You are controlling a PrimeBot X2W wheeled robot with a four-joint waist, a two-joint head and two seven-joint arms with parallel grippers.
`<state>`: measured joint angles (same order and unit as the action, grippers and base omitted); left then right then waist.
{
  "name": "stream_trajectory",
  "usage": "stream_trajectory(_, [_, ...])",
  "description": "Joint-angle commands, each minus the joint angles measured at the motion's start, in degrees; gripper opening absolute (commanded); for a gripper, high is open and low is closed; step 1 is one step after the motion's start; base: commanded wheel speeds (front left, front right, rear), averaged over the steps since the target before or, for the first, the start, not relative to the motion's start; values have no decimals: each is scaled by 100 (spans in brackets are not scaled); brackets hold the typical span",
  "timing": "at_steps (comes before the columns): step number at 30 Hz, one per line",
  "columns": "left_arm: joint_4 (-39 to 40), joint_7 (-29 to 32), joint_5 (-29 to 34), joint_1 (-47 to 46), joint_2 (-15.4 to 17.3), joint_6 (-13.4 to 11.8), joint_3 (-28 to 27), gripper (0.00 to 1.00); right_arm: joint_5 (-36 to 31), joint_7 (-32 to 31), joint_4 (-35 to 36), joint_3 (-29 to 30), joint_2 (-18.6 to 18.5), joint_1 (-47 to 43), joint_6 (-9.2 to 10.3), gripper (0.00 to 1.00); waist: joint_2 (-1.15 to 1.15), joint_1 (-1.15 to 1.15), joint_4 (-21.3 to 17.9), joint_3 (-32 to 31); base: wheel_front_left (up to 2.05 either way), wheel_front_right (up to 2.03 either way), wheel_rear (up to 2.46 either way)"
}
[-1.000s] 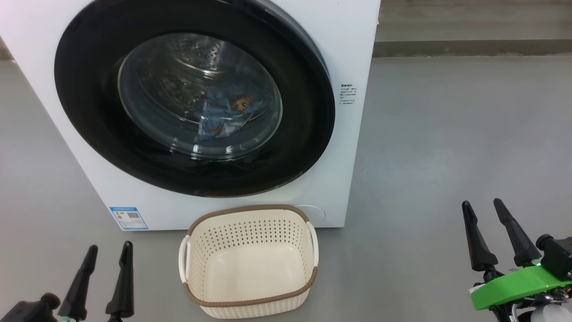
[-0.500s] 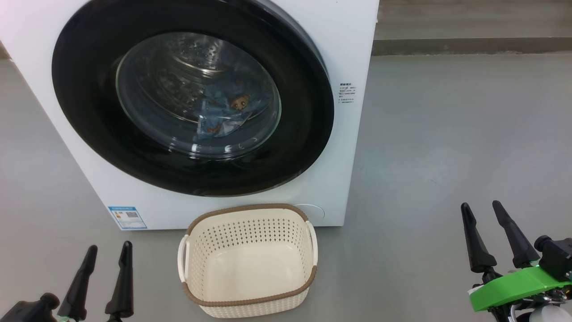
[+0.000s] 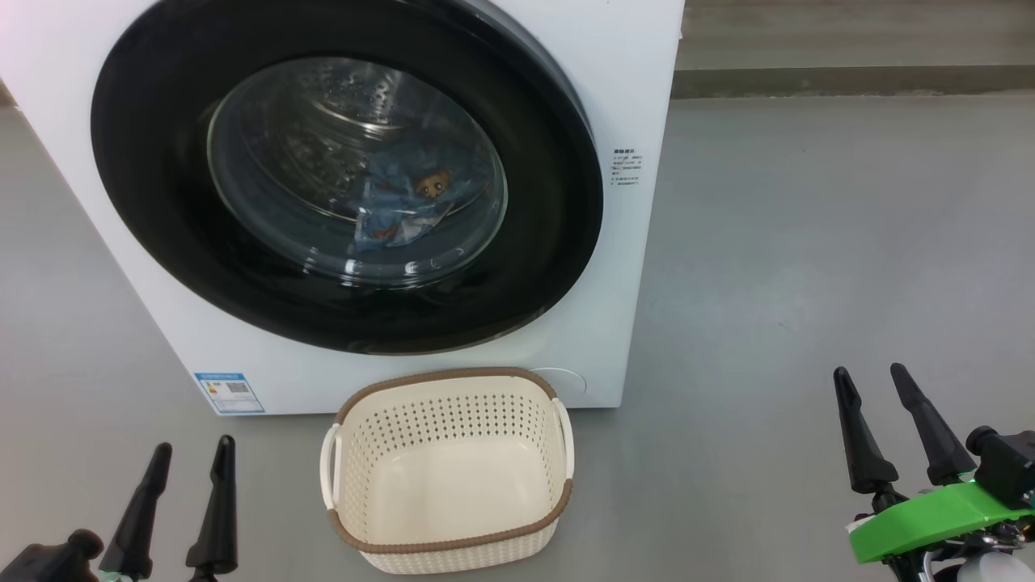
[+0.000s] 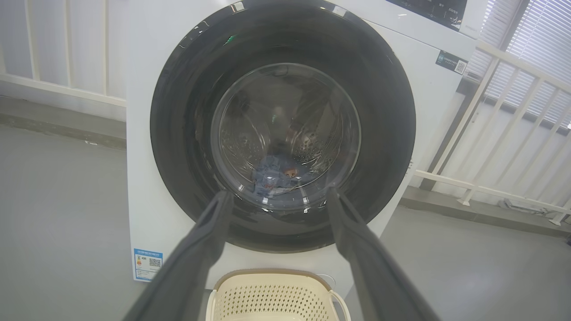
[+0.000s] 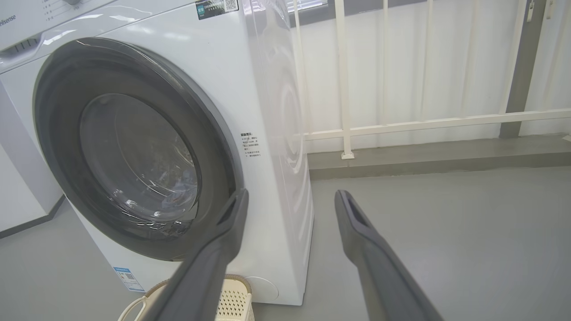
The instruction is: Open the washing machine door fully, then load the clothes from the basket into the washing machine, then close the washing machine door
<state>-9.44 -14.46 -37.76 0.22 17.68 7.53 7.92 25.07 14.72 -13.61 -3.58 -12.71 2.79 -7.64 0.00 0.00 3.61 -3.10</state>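
Note:
The white washing machine (image 3: pixel 639 97) stands before me with its door (image 3: pixel 145 178) shut flat against the front. Through the glass, the light blue clothes (image 3: pixel 408 206) with an orange-brown animal print lie in the drum. On the floor in front sits the cream basket (image 3: pixel 453 377), with nothing inside it. My left gripper (image 3: pixel 196 444) hangs open at the lower left, apart from the basket. My right gripper (image 3: pixel 869 372) is open at the lower right, over bare floor. The left wrist view looks between open fingers (image 4: pixel 205 240) at the door (image 4: pixel 178 133) and clothes (image 4: pixel 279 176).
A blue label sticker (image 3: pixel 229 393) marks the machine's lower left front. A grey kerb (image 3: pixel 849 81) runs behind the machine, with a white railing (image 5: pixel 401 120) above it. Grey floor (image 3: pixel 808 242) stretches to the right of the machine.
The head view has drifted slightly, so the whole picture sits a little to the left. Door, basket, clothes and both grippers stay as they were.

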Motion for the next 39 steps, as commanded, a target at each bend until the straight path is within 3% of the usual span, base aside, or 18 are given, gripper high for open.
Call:
stream_trajectory(1, [98, -54, -60, -210, 156, -4, -236, 100, -4, 28, 128, -106, -88, 59, 15, 100, 0, 0, -2, 2, 0, 0, 0])
stream_trajectory(4, [99, -54, -97, -211, 167, -4, -207, 100, 2, 28, 124, -111, -79, 58, 15, 100, 0, 0, -10, 8, 0, 0, 0])
stream_trajectory(5, [110, -54, -110, -211, 174, -4, -207, 0, 3, 28, 123, -112, -77, 58, 15, 0, 0, 0, -12, 10, 0, 0, 0])
stream_trajectory(6, [-15, 4, -55, 3, 3, -1, 10, 0, 9, -1, -20, 0, 13, -1, -1, 0, 0, 0, -12, 10, 0, 0, 0])
stream_trajectory(10, [-205, 47, -92, 72, -189, -2, 75, 0, 56, -17, -249, -7, 157, -60, -1, 0, 0, 0, -13, 11, 0, 0, 0])
stream_trajectory(15, [-213, 127, -312, 44, -238, -4, 16, 0, 324, -108, -238, 38, 190, -44, 0, 0, 0, 9, -29, 16, 0, 0, 0])
stream_trajectory(39, [-268, 513, -1356, -101, -478, -7, -266, 0, 1610, -511, -207, 231, 350, 42, 3, 0, 0, 0, -96, 83, 0, 0, 0])
